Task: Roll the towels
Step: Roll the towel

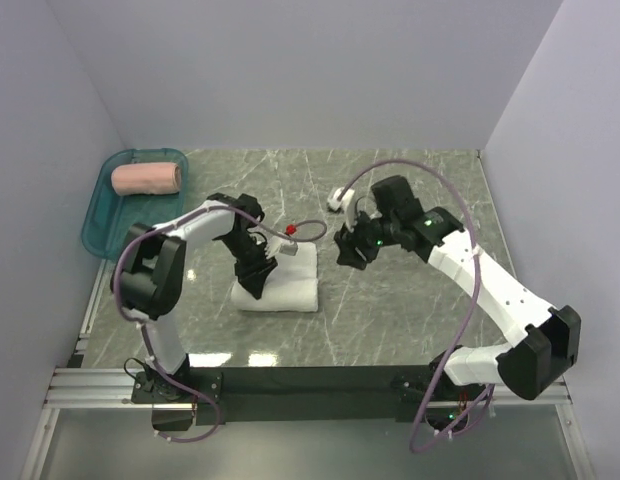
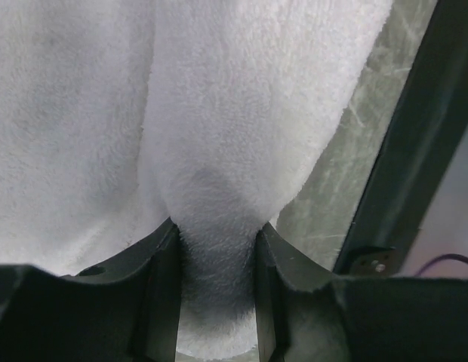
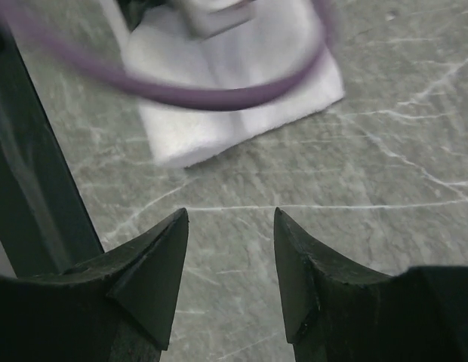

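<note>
A white towel lies folded into a thick pad in the middle of the table. My left gripper grips its left part. In the left wrist view my left gripper is shut on a pinched ridge of the white towel. A salmon-pink towel lies rolled in the teal tray at the far left. To the right of the white towel, my right gripper hangs open. In the right wrist view my right gripper holds nothing over bare marble, with the white towel beyond it.
A purple cable loops across the right wrist view in front of the white towel. White walls close in the table on three sides. A black rail runs along the near edge between the arm bases.
</note>
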Robot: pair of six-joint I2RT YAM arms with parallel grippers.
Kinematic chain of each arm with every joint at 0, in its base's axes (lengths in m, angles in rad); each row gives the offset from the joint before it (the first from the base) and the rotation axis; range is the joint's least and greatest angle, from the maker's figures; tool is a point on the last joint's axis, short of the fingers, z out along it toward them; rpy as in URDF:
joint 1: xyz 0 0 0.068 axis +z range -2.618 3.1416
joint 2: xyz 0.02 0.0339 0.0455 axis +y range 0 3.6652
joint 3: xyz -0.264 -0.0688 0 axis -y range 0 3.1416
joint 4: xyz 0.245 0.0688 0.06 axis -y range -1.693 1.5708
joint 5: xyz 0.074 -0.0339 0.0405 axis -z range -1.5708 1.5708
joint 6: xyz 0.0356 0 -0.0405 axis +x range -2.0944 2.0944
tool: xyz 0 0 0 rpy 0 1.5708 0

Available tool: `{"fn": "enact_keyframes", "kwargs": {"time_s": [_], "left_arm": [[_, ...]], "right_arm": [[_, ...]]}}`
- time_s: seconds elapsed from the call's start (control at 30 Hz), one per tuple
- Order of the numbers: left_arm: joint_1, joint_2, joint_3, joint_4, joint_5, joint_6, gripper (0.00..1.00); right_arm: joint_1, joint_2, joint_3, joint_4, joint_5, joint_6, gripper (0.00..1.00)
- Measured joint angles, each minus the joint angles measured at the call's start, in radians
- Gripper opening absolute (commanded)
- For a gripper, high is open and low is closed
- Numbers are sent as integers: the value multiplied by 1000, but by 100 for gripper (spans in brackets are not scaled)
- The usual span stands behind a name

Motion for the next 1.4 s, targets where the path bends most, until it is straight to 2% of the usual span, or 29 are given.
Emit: {"fn": "enact_keyframes", "kwargs": {"time_s": [0.1,0.13,0.17,0.3,0.33,0.37,0.5,0.63,0.73,0.77,0.83,0.87,0.9,0.93,1.07,1.2,1.23,1.4], "left_arm": [[15,95,90,-81,30,-23,11],[23,124,116,-108,43,-29,11],[31,150,138,-129,55,-34,13],[53,224,204,-197,93,-50,17],[57,240,219,-212,101,-52,18],[60,254,233,-227,108,-54,20],[67,293,266,-264,126,-57,23],[72,298,268,-269,136,-60,25],[74,298,266,-267,138,-64,29],[76,298,265,-265,142,-68,31],[81,298,260,-258,149,-78,35],[84,298,258,-256,153,-83,39],[88,296,256,-253,157,-89,41],[92,293,253,-248,159,-93,43],[115,266,237,-209,169,-114,57],[154,206,224,-144,177,-141,61],[166,190,222,-128,177,-144,65],[265,54,199,6,167,-190,70]], "right_arm": [[87,-10,-54,12,55,-16,59],[125,-1,-75,26,85,-20,63],[167,14,-97,36,121,-25,73],[341,102,-139,105,281,-45,75],[383,129,-145,134,321,-48,93],[420,151,-150,167,354,-50,96],[505,214,-179,309,467,-84,96],[534,266,-242,460,553,-150,97],[535,341,-266,531,584,-198,86],[535,359,-272,549,586,-212,70],[533,385,-283,584,586,-252,48],[527,385,-283,589,574,-260,18],[519,385,-280,587,554,-270,4],[512,385,-271,581,540,-275,0],[467,391,-229,511,439,-267,0],[426,425,-154,417,332,-244,0],[419,438,-133,394,305,-238,0],[396,543,23,233,161,-227,0]]}}
